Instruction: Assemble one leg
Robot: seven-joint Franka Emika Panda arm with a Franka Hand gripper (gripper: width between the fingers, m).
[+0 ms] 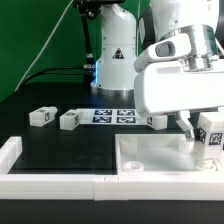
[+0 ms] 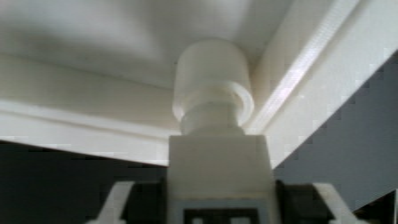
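Note:
My gripper (image 1: 203, 133) is shut on a white leg (image 1: 213, 133) with a black-and-white tag, and holds it over the right end of the large white tray (image 1: 150, 157). In the wrist view the held leg (image 2: 217, 140) stands between my two fingers (image 2: 125, 203), and its round peg end points into an inner corner of the tray (image 2: 107, 60). Whether the peg touches the tray I cannot tell. Two more legs (image 1: 41, 116) (image 1: 70, 120) lie on the black table at the exterior view's left. A third (image 1: 157, 121) lies partly hidden behind my gripper.
The marker board (image 1: 113, 116) lies flat behind the tray. White border bars run along the front (image 1: 60, 185) and up the exterior view's left (image 1: 12, 152). The arm's white base (image 1: 112, 60) stands at the back.

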